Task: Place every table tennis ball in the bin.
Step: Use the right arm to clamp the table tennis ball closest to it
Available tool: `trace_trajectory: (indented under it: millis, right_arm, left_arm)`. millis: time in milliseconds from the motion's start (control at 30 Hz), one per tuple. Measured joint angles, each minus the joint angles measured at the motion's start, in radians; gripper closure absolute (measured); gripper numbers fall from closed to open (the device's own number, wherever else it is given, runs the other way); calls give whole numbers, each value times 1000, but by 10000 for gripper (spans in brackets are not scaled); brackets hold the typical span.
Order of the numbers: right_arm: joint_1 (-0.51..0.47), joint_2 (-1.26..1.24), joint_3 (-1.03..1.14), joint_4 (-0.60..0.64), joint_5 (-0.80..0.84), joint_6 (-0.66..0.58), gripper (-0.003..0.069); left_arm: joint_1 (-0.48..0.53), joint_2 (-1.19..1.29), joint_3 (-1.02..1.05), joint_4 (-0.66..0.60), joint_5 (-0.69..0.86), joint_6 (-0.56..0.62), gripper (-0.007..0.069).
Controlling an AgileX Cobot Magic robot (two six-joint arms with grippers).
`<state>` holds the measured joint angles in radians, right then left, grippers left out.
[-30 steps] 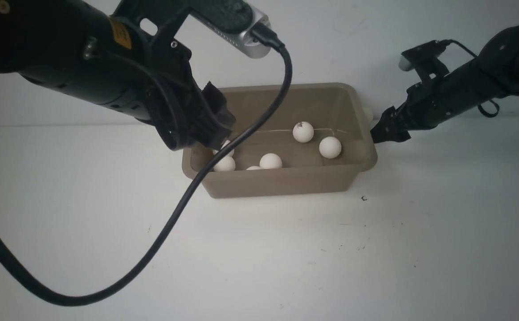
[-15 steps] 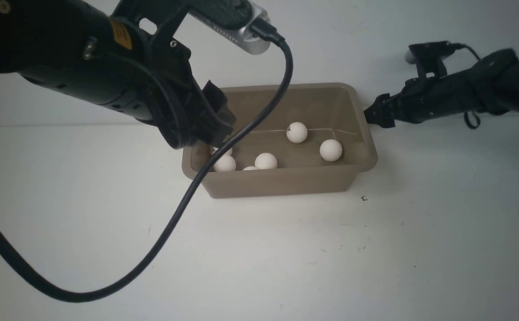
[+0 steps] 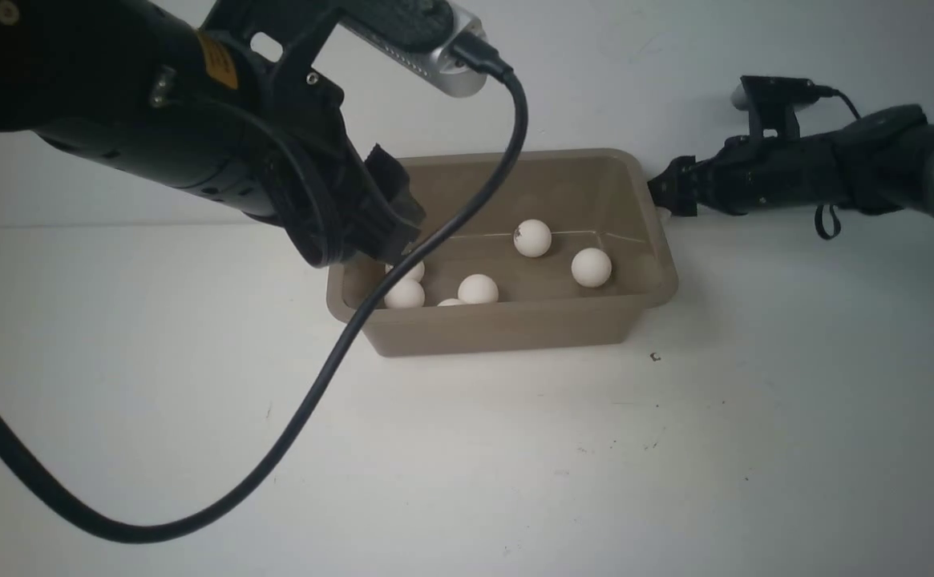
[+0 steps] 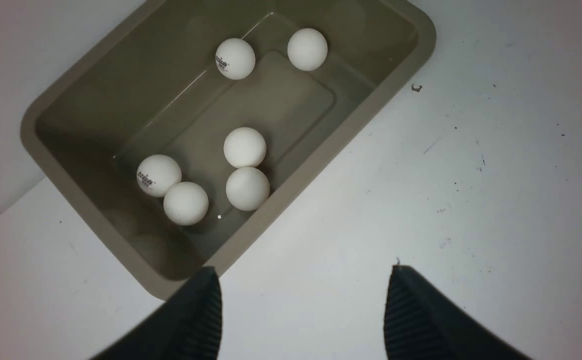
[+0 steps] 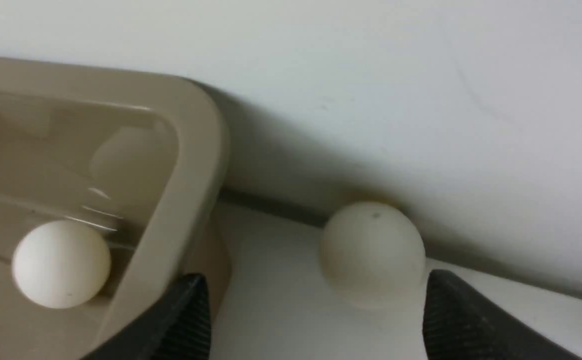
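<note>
The taupe bin (image 3: 515, 324) stands at the back of the table with several table tennis balls inside, among them one with a dark logo (image 3: 532, 238) and a plain one (image 3: 592, 267). My left gripper (image 3: 390, 232) hangs open over the bin's left front corner, and nothing lies between its fingers (image 4: 206, 310). To the right of the bin's right back corner, one more ball (image 5: 372, 252) rests on the table against the wall. My right gripper (image 5: 315, 275) is open just short of this ball, which sits near one finger. The other finger is by the bin's rim (image 5: 191, 150).
A thick black cable (image 3: 298, 417) loops from the left wrist camera down across the table in front of the bin. The white wall (image 3: 635, 80) rises directly behind the bin. A small dark speck (image 3: 655, 357) lies on the table near the bin's right front corner.
My right arm has swung back from the bin's right side to its right back corner. The logo ball in the bin rolled slightly left. The left arm has not moved.
</note>
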<state>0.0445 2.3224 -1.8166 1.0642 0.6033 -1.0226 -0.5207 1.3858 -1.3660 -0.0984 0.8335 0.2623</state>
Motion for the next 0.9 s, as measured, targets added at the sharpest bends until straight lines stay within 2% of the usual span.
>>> trace_trajectory:
  millis: [300,500,900]
  right_arm:
    - [0,0,-111,-186,37,206,143]
    - [0,3,-121,-282,74,293,145]
    - [0,38,-127,-304,108,315,145]
  left_arm:
    - [0,0,0,0,1,0,228]
    - [0,0,0,0,1,-3,228]
    - [0,0,0,0,2,-3,228]
